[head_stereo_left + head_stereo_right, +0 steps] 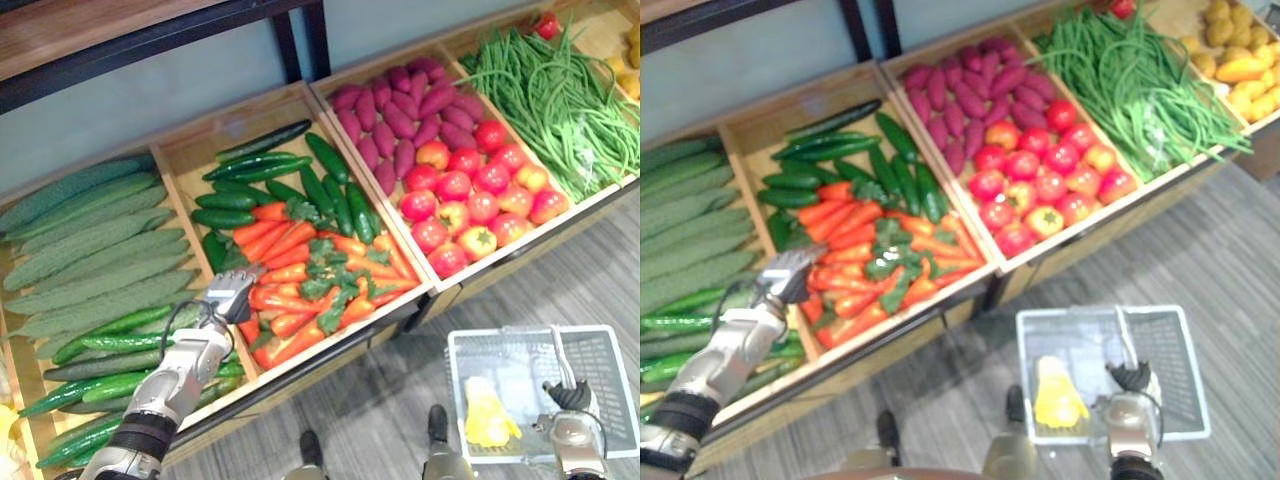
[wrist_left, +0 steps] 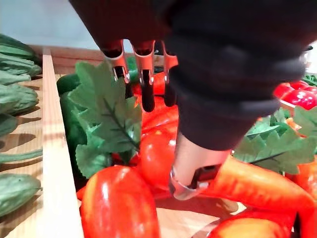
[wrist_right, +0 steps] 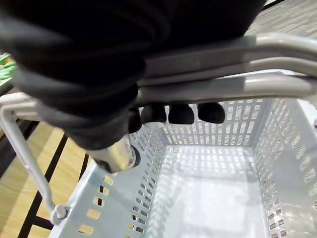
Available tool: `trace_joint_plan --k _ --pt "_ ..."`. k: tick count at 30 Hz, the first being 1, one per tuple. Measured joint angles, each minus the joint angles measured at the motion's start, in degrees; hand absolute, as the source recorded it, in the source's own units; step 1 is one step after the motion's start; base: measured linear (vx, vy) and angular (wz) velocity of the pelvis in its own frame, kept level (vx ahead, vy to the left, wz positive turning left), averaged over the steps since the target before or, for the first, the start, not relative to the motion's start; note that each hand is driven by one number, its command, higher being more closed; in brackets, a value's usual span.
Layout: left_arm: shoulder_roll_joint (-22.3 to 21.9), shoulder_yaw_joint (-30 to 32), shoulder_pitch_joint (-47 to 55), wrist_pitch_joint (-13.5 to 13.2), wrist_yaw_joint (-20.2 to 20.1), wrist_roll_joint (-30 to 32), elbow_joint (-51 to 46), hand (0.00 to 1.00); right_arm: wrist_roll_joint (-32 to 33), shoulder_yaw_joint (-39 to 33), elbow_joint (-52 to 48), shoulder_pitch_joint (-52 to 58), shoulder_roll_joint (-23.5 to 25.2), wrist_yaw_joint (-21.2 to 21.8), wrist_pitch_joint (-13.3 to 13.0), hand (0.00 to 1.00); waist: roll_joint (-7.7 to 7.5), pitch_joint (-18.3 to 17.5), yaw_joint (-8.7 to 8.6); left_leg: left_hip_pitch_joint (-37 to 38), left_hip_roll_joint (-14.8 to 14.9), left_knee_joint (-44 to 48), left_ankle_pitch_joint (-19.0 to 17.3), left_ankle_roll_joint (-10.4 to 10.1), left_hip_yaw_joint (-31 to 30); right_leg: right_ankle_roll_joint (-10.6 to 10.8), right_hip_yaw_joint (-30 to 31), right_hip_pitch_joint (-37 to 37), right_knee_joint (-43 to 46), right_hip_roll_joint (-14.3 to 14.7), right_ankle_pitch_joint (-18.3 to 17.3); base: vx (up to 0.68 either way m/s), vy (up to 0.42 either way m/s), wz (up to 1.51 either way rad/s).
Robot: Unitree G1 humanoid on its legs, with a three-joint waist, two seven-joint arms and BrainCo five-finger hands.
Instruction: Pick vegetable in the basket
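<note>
Left eye view: left hand (image 1: 232, 293) hovers at 7 o'clock above the carrots (image 1: 300, 290) in their crate (image 1: 228, 130). The basket (image 1: 520, 333) sits at 5 o'clock with open floor (image 1: 560, 270) around it, apart from the crate's front edge.

Right eye view: right hand (image 1: 1130, 385) is at the basket's near rim, with a yellow item (image 1: 1055, 395) inside.

Left wrist view: we see fingers (image 2: 147, 96) released, grasping nothing, beside the wooden divider (image 2: 57, 163).

Right wrist view: fingers are clenched round the basket's handle (image 3: 223, 54).

Carrots (image 2: 119, 208) look glossy, the crate (image 2: 57, 163) bare wood, the basket (image 3: 287, 163) perforated plastic.
</note>
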Motion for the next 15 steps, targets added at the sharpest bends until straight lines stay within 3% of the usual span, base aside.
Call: trace_joint_plan --k 15 --pt "-0.38 -1.69 1.17 0.1 -0.45 0.04 0.76 0.0 -0.02 0.01 -0.32 0.57 0.37 1.07 0.01 1.0 0.02 -0.94 -0.01 -0.3 -0.16 -0.85 0.15 -0.01 0.2 0.0 0.01 -0.53 -0.63 -0.03 0.01 0.01 0.002 -0.01"
